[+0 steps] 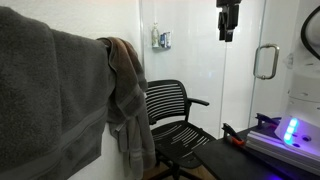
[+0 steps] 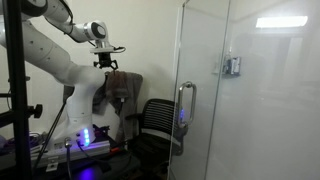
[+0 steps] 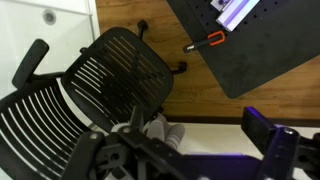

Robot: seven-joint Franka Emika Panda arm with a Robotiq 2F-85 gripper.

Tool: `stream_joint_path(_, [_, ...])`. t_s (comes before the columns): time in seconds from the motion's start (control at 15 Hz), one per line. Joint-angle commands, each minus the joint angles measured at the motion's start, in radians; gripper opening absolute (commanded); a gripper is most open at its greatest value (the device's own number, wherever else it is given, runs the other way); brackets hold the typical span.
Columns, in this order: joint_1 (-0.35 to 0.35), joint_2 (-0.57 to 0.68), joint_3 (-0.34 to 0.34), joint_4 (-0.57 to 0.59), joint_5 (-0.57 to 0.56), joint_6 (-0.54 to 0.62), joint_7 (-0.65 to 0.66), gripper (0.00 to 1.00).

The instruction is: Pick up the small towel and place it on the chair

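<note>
The small brownish towel (image 1: 125, 90) hangs on the wall next to a large grey towel, above and beside the black mesh chair (image 1: 172, 112). In an exterior view the towel (image 2: 121, 95) hangs just below my gripper (image 2: 107, 60). My gripper (image 1: 228, 22) is high up, clear of the towel and the chair. In the wrist view the gripper (image 3: 185, 150) is open and empty, and looks down on the chair (image 3: 110, 75). A small part of the towel (image 3: 160, 128) shows between the fingers.
A large grey towel (image 1: 50, 95) fills the near left. A black table (image 1: 250, 155) holds a purple-lit device (image 1: 290, 130) and an orange-handled tool (image 3: 205, 42). A glass door with a handle (image 2: 183, 110) stands beside the chair. The floor is wood.
</note>
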Motion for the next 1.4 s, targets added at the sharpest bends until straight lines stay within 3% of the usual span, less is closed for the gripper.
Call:
stream_joint_path(0.0, [0.032, 0.001, 0.006, 0.01, -0.005, -0.003, 0.022, 1.0])
stream_joint_path(0.2, [0.026, 0.0, -0.006, 0.009, -0.006, -0.003, 0.028, 1.0])
stream_joint_path(0.4, [-0.006, 0.098, -0.049, -0.019, 0.006, 0.059, 0.023, 1.0])
stream_joint_path(0.8, [0.143, 0.407, 0.002, 0.074, 0.112, 0.318, -0.1, 1.0])
stream_joint_path(1.07, [0.212, 0.557, 0.026, 0.176, 0.13, 0.499, -0.063, 1.0])
stream_joint_path(1.2, [0.225, 0.599, 0.032, 0.217, 0.126, 0.513, -0.044, 1.0])
stream_joint_path(1.27, [0.223, 0.537, 0.023, 0.165, 0.11, 0.5, -0.044, 1.0])
stream_joint_path(1.33, [0.225, 0.561, 0.026, 0.189, 0.112, 0.5, -0.042, 1.0])
